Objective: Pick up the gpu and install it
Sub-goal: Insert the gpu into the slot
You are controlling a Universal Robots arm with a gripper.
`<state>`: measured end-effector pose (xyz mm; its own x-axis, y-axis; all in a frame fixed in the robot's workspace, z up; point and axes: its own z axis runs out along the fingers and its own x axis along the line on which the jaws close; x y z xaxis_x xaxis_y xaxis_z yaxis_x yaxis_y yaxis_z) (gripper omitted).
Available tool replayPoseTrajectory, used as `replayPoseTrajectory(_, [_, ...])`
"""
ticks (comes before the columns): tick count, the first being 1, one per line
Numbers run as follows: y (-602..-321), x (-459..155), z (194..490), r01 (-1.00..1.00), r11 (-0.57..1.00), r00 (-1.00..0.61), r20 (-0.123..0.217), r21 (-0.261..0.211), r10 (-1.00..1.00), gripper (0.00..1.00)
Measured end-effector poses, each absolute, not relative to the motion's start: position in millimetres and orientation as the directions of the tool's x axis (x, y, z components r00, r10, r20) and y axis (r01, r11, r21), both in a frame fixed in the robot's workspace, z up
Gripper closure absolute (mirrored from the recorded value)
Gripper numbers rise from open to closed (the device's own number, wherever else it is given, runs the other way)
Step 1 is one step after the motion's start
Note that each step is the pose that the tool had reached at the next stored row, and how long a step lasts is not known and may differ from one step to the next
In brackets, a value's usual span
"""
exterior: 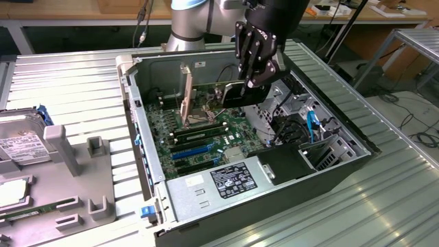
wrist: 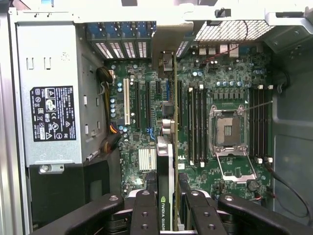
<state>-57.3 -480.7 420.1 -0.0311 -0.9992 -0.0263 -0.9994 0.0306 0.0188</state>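
Step in hand: install, w/ pick-up done. Holding the gpu (wrist: pixel 166 166) edge-on in the gripper (exterior: pixel 259 81), fingers (wrist: pixel 145 211) closed partway and clamped on the card's two faces, NVIDIA label showing btwn them. Hanging above the open PC case (exterior: pixel 127 77), over its far-middle part. Judged clear of the motherboard (exterior: pixel 199 146), no slot contact yet.

In wrist view: lined up roughly parallel to the expansion slots (wrist: pixel 147 105), yet offset toward the RAM slots (wrist: pixel 195 125). Silver bracket end apparently toward the case's vented rear wall.

Calls for, as a judgement: small sideways shift to put edge connector over a long slot, bracket kept at rear opening, then straight even push down. Any tilt likely to jam.

Containers:
- PC case: motherboard w/ open, empty CPU socket (wrist: pixel 227 129), labelled PSU (exterior: pixel 230 180) at near end, blue cables (exterior: pixel 312 123) on exterior view's right.
- Grey tray (exterior: pixel 103 170), exterior view's left, well apart from case: hard drive (exterior: pixel 20 144) and memory stick (exterior: pixel 34 210).
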Motion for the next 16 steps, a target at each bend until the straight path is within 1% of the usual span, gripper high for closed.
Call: replayPoseTrajectory(16, [-480.6,-59.5,414.1,-0.999,0.031,-0.031,-0.027,0.012,-0.999,0.73])
